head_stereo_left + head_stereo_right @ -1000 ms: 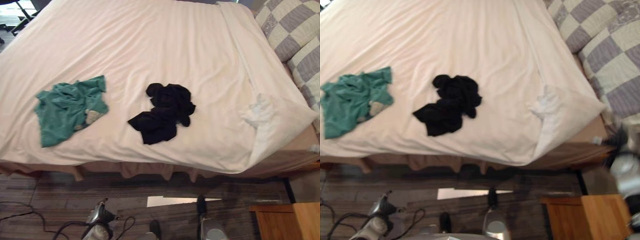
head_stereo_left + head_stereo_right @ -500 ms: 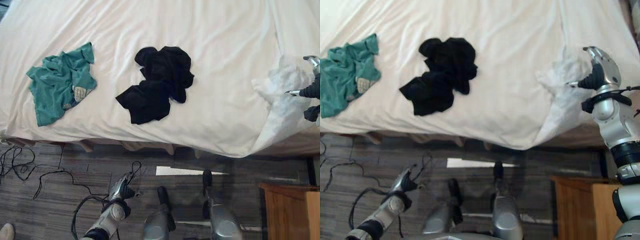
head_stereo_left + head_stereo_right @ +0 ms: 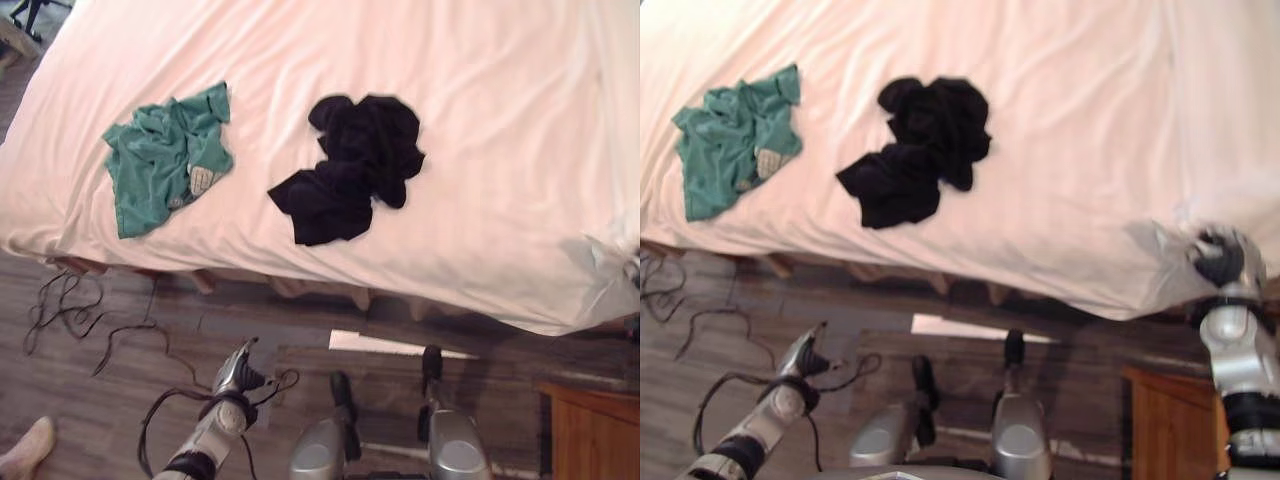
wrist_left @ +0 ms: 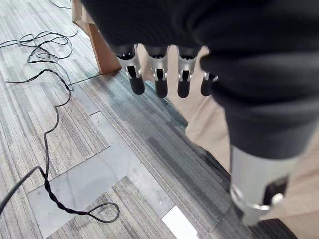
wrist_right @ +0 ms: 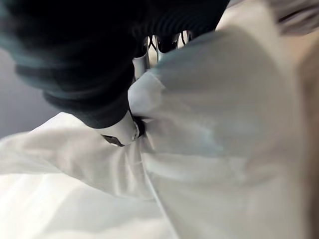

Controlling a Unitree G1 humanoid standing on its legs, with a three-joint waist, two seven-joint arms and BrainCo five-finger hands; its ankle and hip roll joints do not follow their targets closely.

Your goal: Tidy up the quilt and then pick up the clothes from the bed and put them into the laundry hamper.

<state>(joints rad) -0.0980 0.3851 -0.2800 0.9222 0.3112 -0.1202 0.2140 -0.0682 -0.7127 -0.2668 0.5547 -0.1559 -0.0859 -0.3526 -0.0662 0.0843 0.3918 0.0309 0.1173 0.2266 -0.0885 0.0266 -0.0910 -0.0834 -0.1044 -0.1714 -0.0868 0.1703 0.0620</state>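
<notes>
left hand: the left hand (image 3: 803,357) hangs low over the grey plank floor (image 3: 120,400), on the near side of the bed, fingers straight and relaxed, holding nothing.
right hand: the right hand (image 3: 1218,258) now sits at the bed's near right corner, lower than half a second ago when it was raised beside the crumpled white patch; its thumb and fingers are pinched on a fold of the pale cream quilt (image 3: 1060,150).
change: the quilt corner (image 3: 1160,250), folded back a second ago, now lies pulled toward the bed's near edge; the view has also shifted, so part of that is camera motion.
meaning: the quilt-tidying step looks under way, not finished; the clothes are untouched.
black clothes: a crumpled black garment (image 3: 352,165) lies on the quilt near the middle of the bed's near half, apart from both hands.
green clothes: a rumpled teal-green shirt (image 3: 165,155) lies on the quilt left of the black one, close to the bed's near edge.
surface: the quilt is soft, with shallow wrinkles running away from the near edge.
room: a brown wooden cabinet (image 3: 1175,430) stands on the floor right of the bed's near corner; a person's pale shoe (image 3: 25,450) shows far left; i cannot see a laundry hamper.
</notes>
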